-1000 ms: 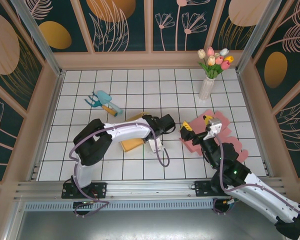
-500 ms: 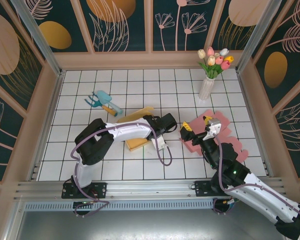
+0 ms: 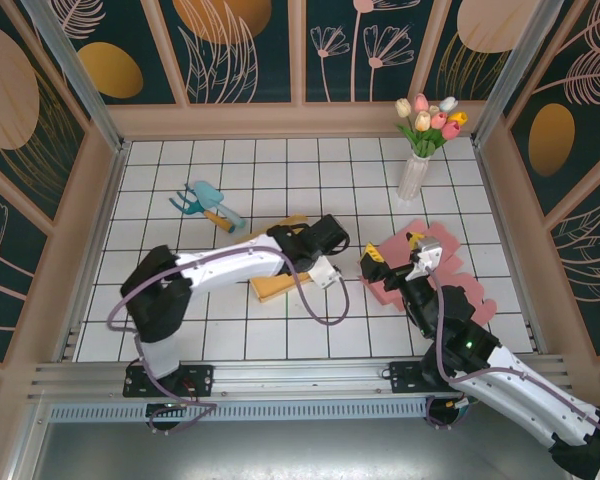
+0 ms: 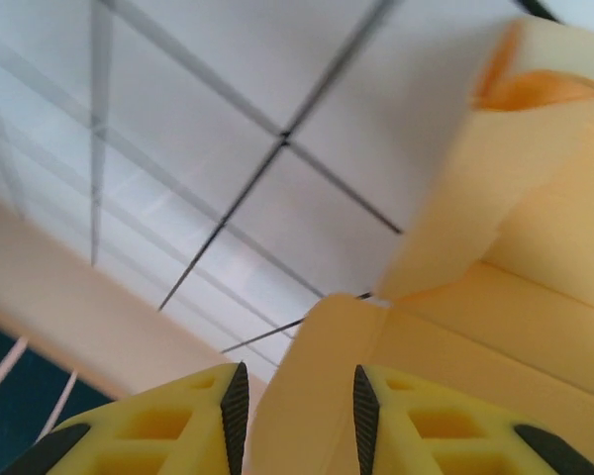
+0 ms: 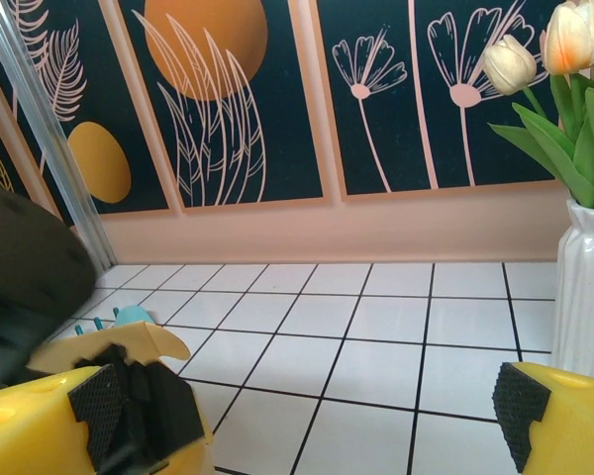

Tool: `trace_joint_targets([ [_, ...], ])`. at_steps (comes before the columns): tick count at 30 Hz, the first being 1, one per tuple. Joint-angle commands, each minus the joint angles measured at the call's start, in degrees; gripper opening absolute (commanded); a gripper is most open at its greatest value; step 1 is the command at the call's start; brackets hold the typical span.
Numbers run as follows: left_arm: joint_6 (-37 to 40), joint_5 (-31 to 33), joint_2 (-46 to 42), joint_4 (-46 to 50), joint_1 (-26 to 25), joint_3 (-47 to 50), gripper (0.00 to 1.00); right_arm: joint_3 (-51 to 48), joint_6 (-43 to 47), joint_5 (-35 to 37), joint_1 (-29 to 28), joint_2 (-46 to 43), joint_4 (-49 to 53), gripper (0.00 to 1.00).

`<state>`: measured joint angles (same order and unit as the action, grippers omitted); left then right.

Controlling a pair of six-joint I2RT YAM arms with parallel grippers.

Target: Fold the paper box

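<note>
Left of the white ribbed vase [image 3: 414, 178], our left gripper [image 4: 298, 396] hung partly open and empty above the flimsy yellow paper box [image 3: 270, 289]; right gripper [image 5: 315, 416] gaped wide.

Far-centre tiles of the desk [image 3: 310, 170], between the teal garden tool [image 3: 202, 203] and the vase of tulips [image 3: 413, 175], lie open to passage. The left arm [image 3: 230, 265] bars the middle, above the orange paper box [image 3: 273, 289]. A pink sheet [image 3: 425, 232] occupies the right side. Panelled walls [image 3: 310, 118] bound three sides.
</note>
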<state>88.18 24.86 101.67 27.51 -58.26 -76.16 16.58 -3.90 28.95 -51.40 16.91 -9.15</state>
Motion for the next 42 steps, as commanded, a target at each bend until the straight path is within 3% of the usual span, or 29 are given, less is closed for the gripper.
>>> trace_joint_targets([
  [1,-14.80,-5.84,-11.35,-18.07,-1.95,7.63,0.36,-0.09,-3.91,1.62,0.33,-0.47,-0.62,0.99],
  [5,-37.26,-8.21,-26.00,-42.92,-3.46,25.62,0.37,2.84,-8.00,1.28,0.41,-0.46,1.77,0.99],
  [7,-55.03,-6.47,-33.78,-55.21,-3.52,34.91,0.33,4.12,-14.98,2.10,0.34,-0.30,5.96,0.99],
  [9,-77.89,2.41,-40.69,-59.53,-3.47,40.57,0.29,2.79,-15.10,1.76,0.58,0.46,4.56,0.99],
  [11,-101.93,13.29,-46.27,-48.72,-3.43,41.91,0.31,2.90,-12.49,-2.15,0.71,3.47,3.38,0.99],
  [13,-121.79,18.71,-50.89,-35.00,-3.43,45.29,0.35,6.11,-11.82,-6.49,0.79,9.82,5.72,0.94],
  [15,-131.06,17.88,-54.63,-33.06,-3.44,51.81,0.42,10.87,-11.66,-9.48,0.86,18.19,9.61,0.89],
  [17,-135.73,15.40,-56.70,-32.87,-3.20,56.50,0.45,15.39,-11.12,-12.41,0.96,26.77,13.18,0.84],
  [21,-139.68,9.88,-56.47,-33.62,-2.85,60.06,0.47,21.49,-8.12,-20.11,0.95,42.17,15.94,0.60],
  [24,-140.95,5.71,-53.46,-37.91,-0.79,62.37,0.48,25.02,-7.51,-22.79,0.95,50.89,16.31,0.57],
  [28,-141.00,-2.25,-47.79,-45.37,5.74,65.48,0.48,28.95,-6.23,-24.63,0.95,59.86,16.59,0.53],
  [35,-140.42,-3.67,-39.31,-52.59,7.59,65.02,0.48,36.43,-3.00,-24.47,1.40,71.92,19.70,0.48],
  [42,-139.44,-2.82,-36.72,-54.98,7.91,64.94,0.47,43.72,0.05,-24.96,3.68,81.64,23.59,0.45],
])
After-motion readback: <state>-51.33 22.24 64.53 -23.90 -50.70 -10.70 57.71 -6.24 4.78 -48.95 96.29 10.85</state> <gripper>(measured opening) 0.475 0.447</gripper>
